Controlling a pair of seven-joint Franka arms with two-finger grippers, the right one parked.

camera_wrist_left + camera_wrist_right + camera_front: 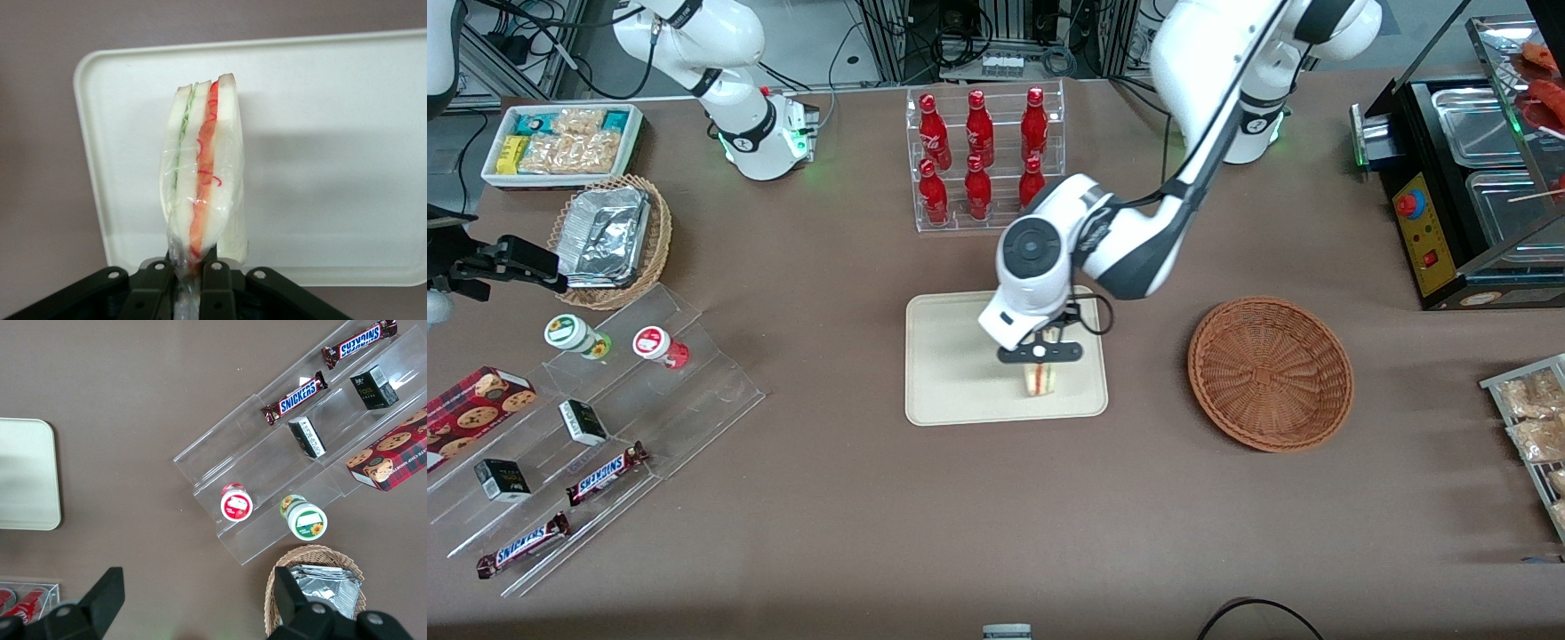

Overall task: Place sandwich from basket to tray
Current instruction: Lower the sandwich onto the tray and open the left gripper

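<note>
Gripper (1040,363): pinching sandwich (1040,380) above tray (951,364), near its edge.
Basket (1270,373): beside tray, well apart.

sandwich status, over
End effector shut on sandwich, over the tray. Basket sits toward the working arm's end, nothing in it. Nothing in the way on the tray.

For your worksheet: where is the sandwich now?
The sandwich is over the tray, pinched by the gripper; the basket sits beside it, toward the working arm's end.
</note>
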